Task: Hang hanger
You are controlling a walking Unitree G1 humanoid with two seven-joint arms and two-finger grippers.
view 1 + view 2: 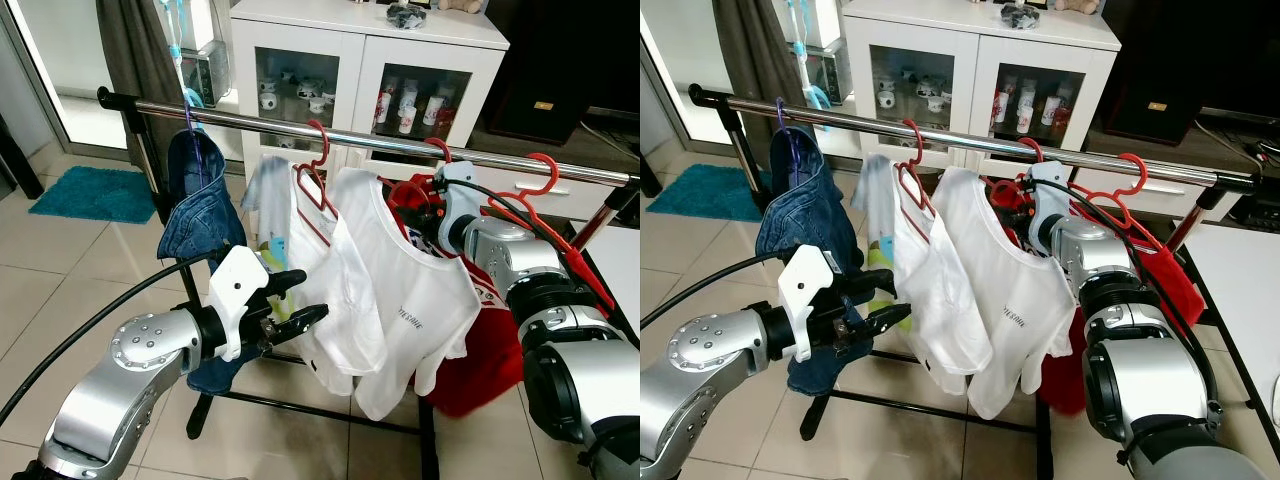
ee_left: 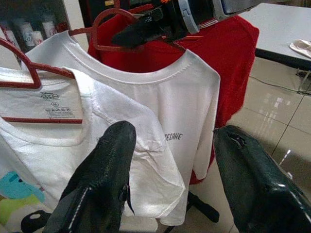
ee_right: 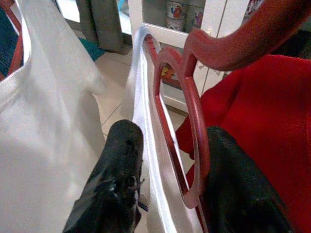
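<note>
Spanning the scene, the rail [image 1: 380,140] carries a denim garment [image 1: 200,210], two white shirts and a red shirt [image 1: 480,370]. The right gripper [image 3: 170,194] is up by the rail, its fingers set around the red hanger [image 3: 192,116] of the nearer white shirt [image 1: 410,300], whose hook looks already on the rail. Judging by that, hanging is nearly done; next comes letting go. The left gripper [image 1: 290,305] hovers wide open and empty before the shirts.

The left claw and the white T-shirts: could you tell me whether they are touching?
Apart. In the left wrist view, the left claw hangs open in front of the white T-shirts, its fingers spread with floor visible between them and no cloth pinched.
</note>
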